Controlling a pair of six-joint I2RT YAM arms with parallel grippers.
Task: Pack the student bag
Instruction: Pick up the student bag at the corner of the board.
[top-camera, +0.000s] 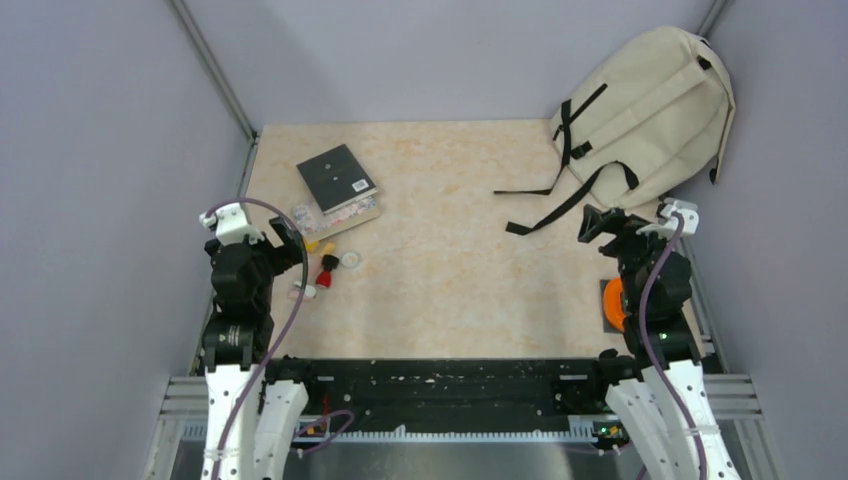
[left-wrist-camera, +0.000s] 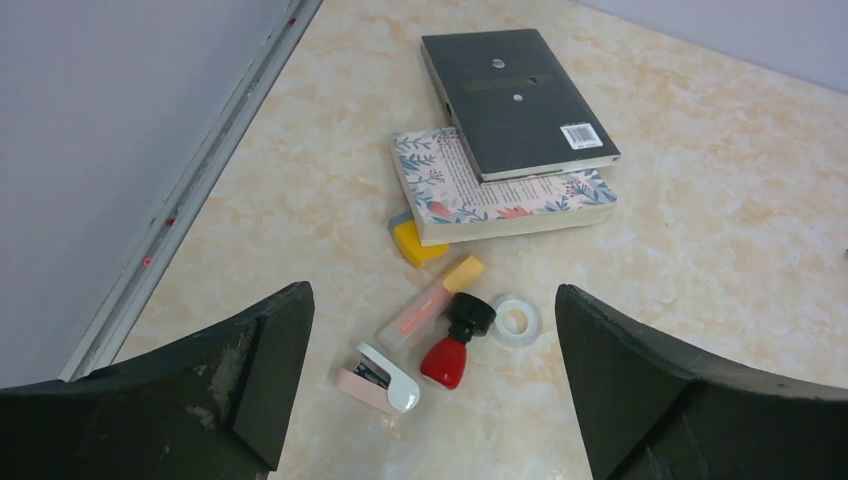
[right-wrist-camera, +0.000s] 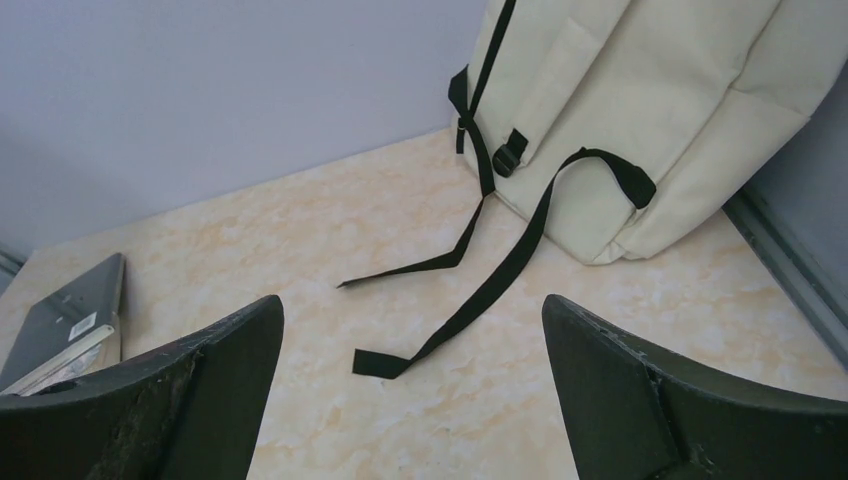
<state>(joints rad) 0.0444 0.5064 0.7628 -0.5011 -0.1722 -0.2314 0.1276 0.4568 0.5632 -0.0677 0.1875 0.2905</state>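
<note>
The cream student bag (top-camera: 650, 110) lies at the far right against the wall, black straps (top-camera: 560, 205) trailing onto the table; it also shows in the right wrist view (right-wrist-camera: 640, 110). My right gripper (top-camera: 600, 225) is open and empty, just in front of the bag (right-wrist-camera: 412, 400). My left gripper (top-camera: 285, 235) is open and empty (left-wrist-camera: 430, 400) above small items: a pink-white stapler (left-wrist-camera: 378, 378), a red-black stamp (left-wrist-camera: 455, 345), a glue stick (left-wrist-camera: 430, 305), a tape ring (left-wrist-camera: 516, 318), a yellow eraser (left-wrist-camera: 418, 242). A black notebook (left-wrist-camera: 515, 100) lies on a floral book (left-wrist-camera: 500, 195).
An orange object (top-camera: 613, 303) sits on a dark pad by the right arm's base. Grey walls enclose the table on the left, back and right. A metal rail (left-wrist-camera: 200, 170) runs along the left edge.
</note>
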